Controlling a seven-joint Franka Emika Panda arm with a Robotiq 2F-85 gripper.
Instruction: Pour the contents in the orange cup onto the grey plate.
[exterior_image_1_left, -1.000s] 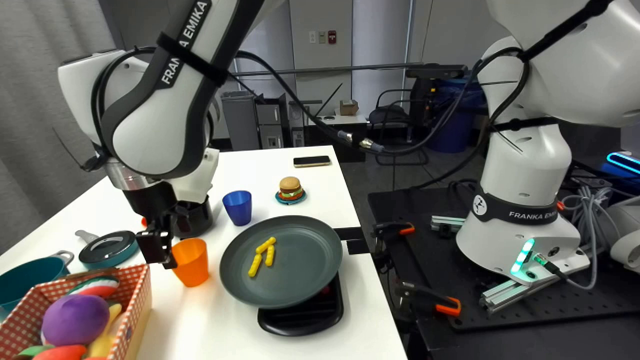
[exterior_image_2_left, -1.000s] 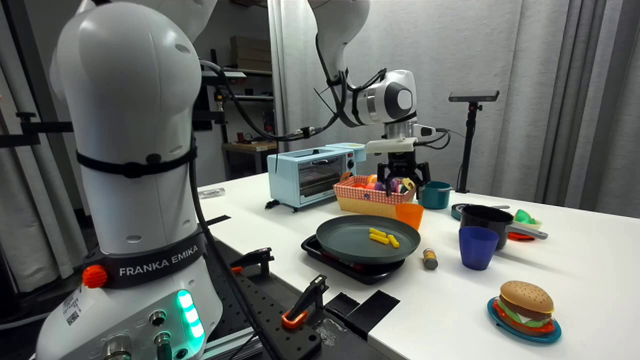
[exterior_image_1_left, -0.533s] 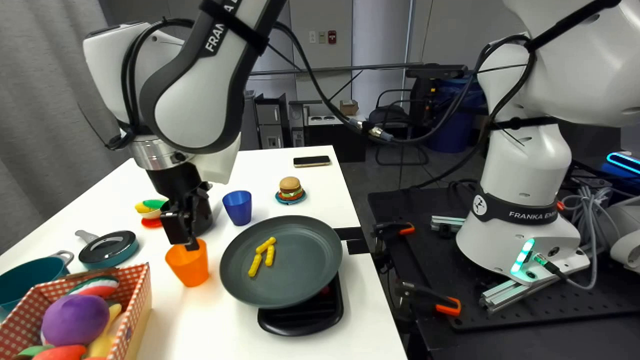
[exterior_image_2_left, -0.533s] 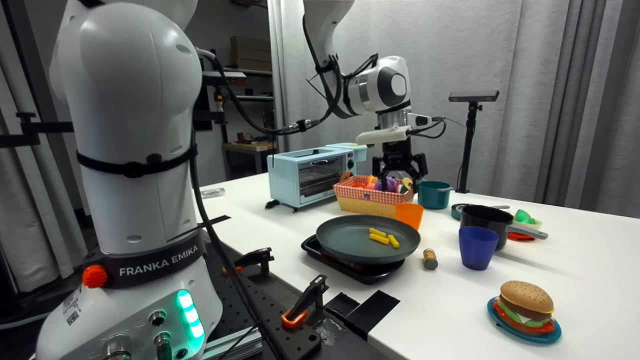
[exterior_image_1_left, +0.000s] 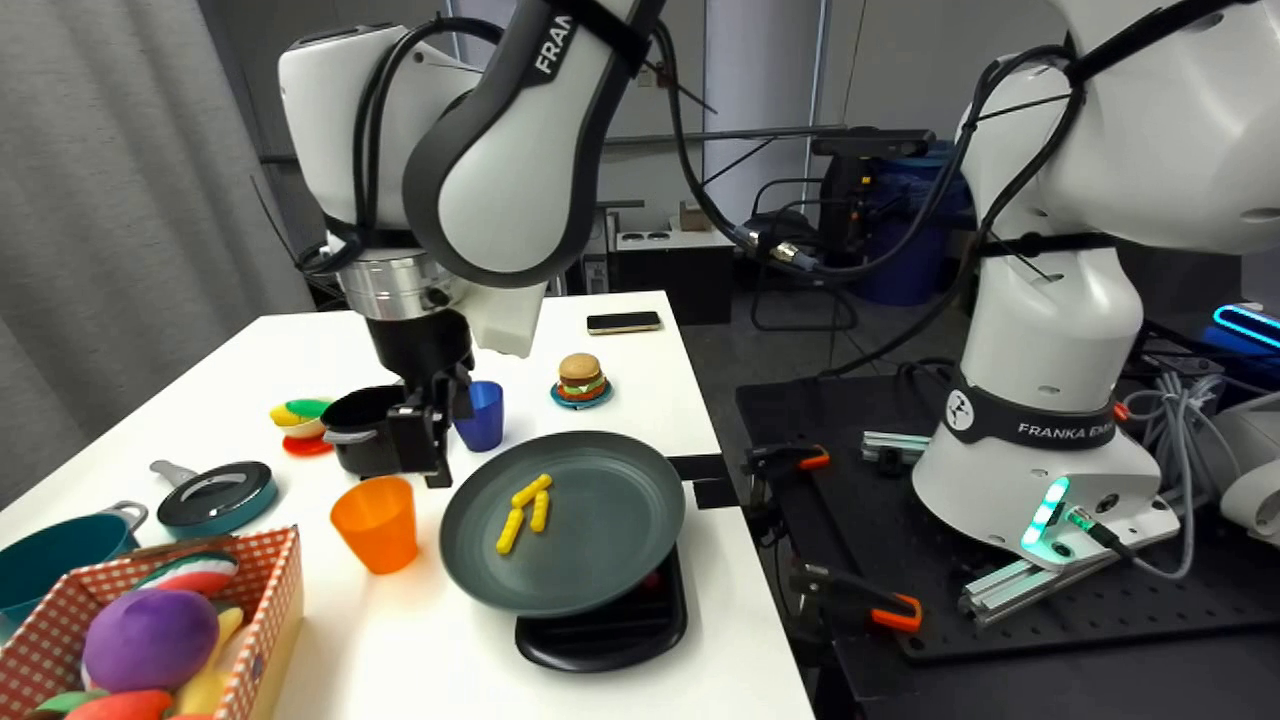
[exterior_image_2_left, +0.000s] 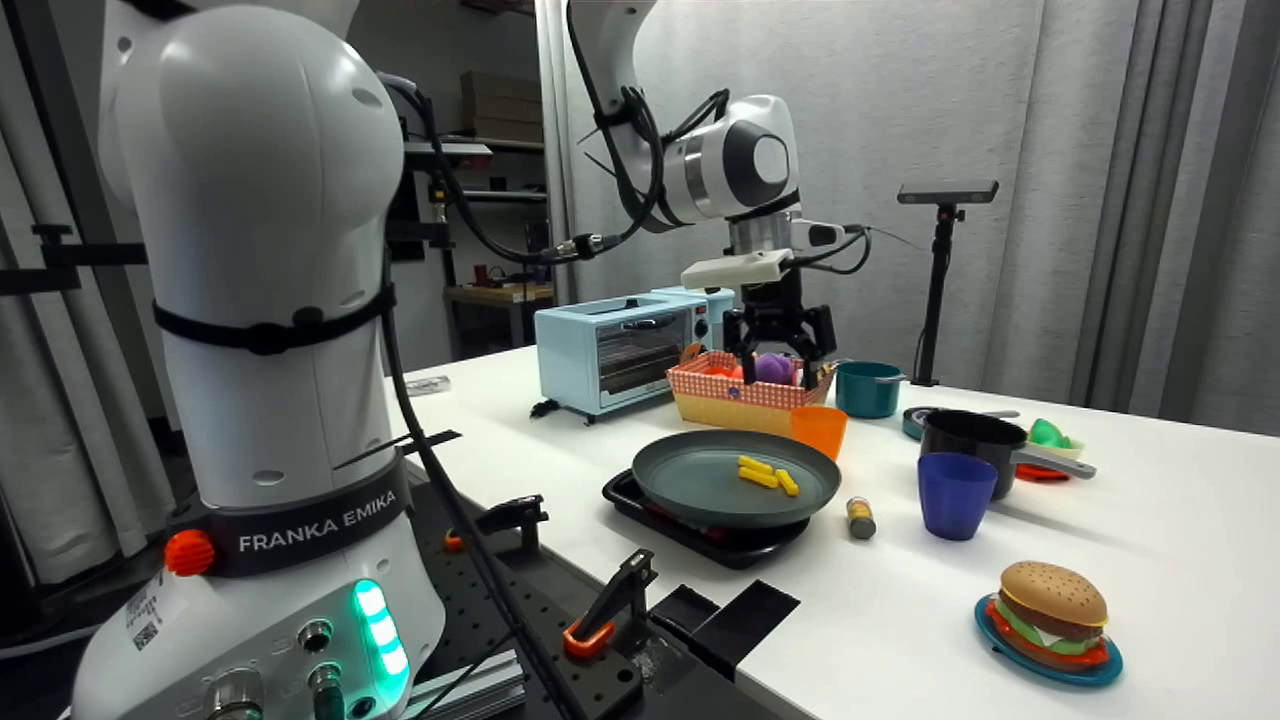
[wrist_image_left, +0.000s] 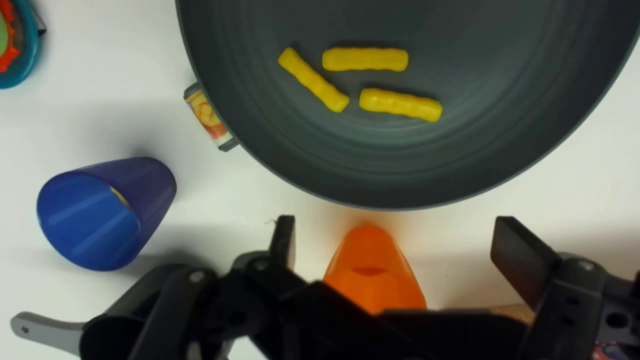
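Observation:
The orange cup (exterior_image_1_left: 376, 526) stands upright on the white table beside the grey plate; it also shows in an exterior view (exterior_image_2_left: 820, 432) and in the wrist view (wrist_image_left: 370, 265). The grey plate (exterior_image_1_left: 610, 520) sits on a black stand. Yellow sticks (exterior_image_1_left: 540, 510) lie on the plate and show clearly in the wrist view (wrist_image_left: 400, 104). My gripper (wrist_image_left: 397, 240) is open and empty, above table level, near the cup and the plate's edge. In the wrist view the cup lies between the fingers' lines, lower down; its mouth is partly hidden by the gripper.
A blue cup (exterior_image_1_left: 482, 418) and a black pot (exterior_image_2_left: 970, 445) stand near the plate. A checked basket of toys (exterior_image_1_left: 275, 620) stands beyond the orange cup. A small can (exterior_image_2_left: 860, 518) lies by the plate. A toy burger (exterior_image_2_left: 1050, 620) and a toaster oven (exterior_image_2_left: 640, 350) stand farther off.
My gripper has moved past the orange cup toward the plate's side, rightward in an exterior view and leftward in the other view. It stays open. The cup, plate and yellow sticks have not moved.

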